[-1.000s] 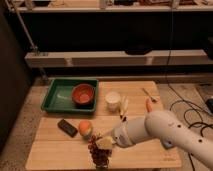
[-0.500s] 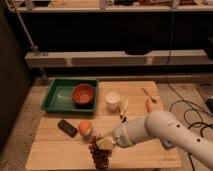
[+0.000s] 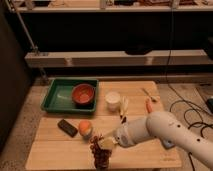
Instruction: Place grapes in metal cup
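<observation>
Seeing the gripper (image 3: 104, 144) on top of the grapes (image 3: 100, 156) at the table's front edge, I can tell it is shut but not whether it is holding them, so I would grip the bunch centrally before lifting toward the metal cup (image 3: 113, 100) near the back edge.

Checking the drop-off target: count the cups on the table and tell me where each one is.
1. The metal cup stands at the table's back middle, just right of the green tray. The gripper is at the front edge, at the grapes. None seems hidden.
</observation>
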### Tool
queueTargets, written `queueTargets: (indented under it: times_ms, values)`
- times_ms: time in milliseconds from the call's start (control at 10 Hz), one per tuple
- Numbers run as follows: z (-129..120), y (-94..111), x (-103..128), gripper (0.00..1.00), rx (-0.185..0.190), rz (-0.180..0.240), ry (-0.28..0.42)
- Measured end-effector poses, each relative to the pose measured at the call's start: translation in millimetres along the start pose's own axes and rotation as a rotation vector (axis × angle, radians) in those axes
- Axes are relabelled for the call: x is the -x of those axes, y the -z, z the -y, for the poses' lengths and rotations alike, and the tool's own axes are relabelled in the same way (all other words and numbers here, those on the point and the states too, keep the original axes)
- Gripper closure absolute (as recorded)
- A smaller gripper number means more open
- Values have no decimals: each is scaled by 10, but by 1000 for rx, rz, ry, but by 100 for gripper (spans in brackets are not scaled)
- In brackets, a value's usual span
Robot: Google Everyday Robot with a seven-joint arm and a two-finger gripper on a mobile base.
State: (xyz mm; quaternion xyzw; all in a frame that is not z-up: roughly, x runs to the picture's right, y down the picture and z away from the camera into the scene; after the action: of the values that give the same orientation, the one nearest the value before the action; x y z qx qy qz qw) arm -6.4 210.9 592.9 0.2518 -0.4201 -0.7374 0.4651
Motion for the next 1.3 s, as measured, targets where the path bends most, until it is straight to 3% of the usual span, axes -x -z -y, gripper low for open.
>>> queueTargets:
  times_ms: [800, 900, 1200, 1300]
  values:
    - [-65, -119, 99, 99, 2, 32, 29]
    - [-70, -136, 111, 93, 3, 42, 29]
    - [-78, -178, 142, 64, 2, 62, 28]
    - [-84, -180, 151, 49, 2, 64, 26]
